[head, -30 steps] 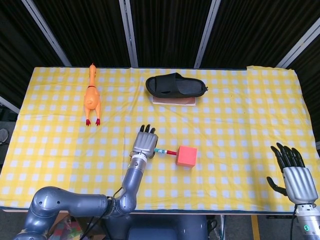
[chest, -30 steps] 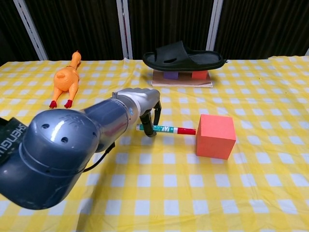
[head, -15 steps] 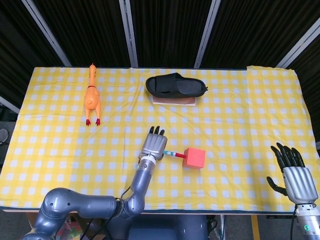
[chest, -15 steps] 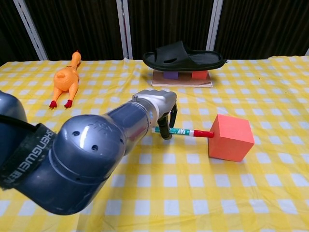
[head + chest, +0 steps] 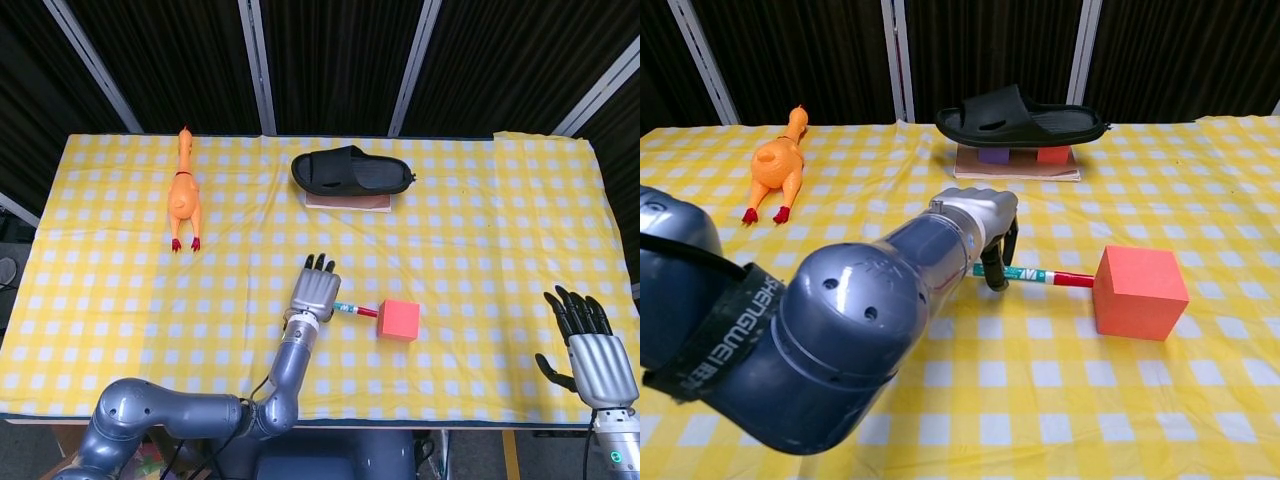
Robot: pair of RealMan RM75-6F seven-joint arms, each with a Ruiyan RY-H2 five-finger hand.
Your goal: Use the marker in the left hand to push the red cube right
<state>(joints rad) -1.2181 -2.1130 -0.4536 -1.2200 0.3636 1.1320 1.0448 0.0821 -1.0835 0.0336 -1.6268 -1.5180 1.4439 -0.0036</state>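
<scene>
— How is the thin green-and-white marker with the red cap [image 5: 1032, 274] being held, and why that way?

— It is gripped in the fingers of the metal left hand [image 5: 314, 293], laid nearly level and low over the yellow-and-white checked tablecloth [image 5: 480, 230]. The red cap end is pointed to the robot's right and is seen touching the left face of the red foam cube [image 5: 1140, 292]. Held so, a sideways sweep of the arm would be passed straight into the cube's face rather than over it.

— Where is the cube found?

— Near the front middle of the table, just right of the left hand, with the marker bridging the two.

— And the other hand?

— The right hand [image 5: 592, 356] is held at the front right corner, well apart from the cube, fingers spread and nothing in it.

— What else is on the cloth?

— A black rubber slipper [image 5: 1020, 115] is set on a flat board [image 5: 1017, 167] with small purple and red blocks beneath it, at the far middle. An orange rubber chicken [image 5: 184, 195] is laid at the far left.

— Is anything in the way?

— Nothing is seen on the cloth directly right of the cube. The right hand is judged the only thing that could be met, and only far along.
</scene>
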